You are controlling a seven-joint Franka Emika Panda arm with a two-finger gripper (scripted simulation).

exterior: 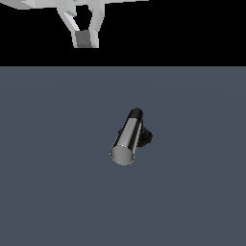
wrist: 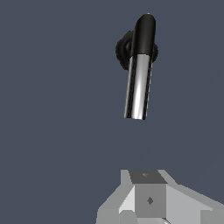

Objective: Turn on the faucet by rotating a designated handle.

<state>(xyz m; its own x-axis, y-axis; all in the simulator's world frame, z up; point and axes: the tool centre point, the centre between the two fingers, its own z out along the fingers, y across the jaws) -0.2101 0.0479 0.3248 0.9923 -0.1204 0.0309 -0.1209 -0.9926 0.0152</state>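
Well above handle [exterior: 126,138], pincer [exterior: 85,39] closed, empty

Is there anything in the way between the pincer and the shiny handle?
No. In the wrist view only bare grey floor lies between the pincer and the handle. The exterior view shows the same empty stretch.

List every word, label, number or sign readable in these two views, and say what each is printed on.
None: no view shows readable text.
The chrome handle and the faucet's black base are bare.
The gripper carries only a small diamond-shaped mark in the wrist view, not a letter or number.
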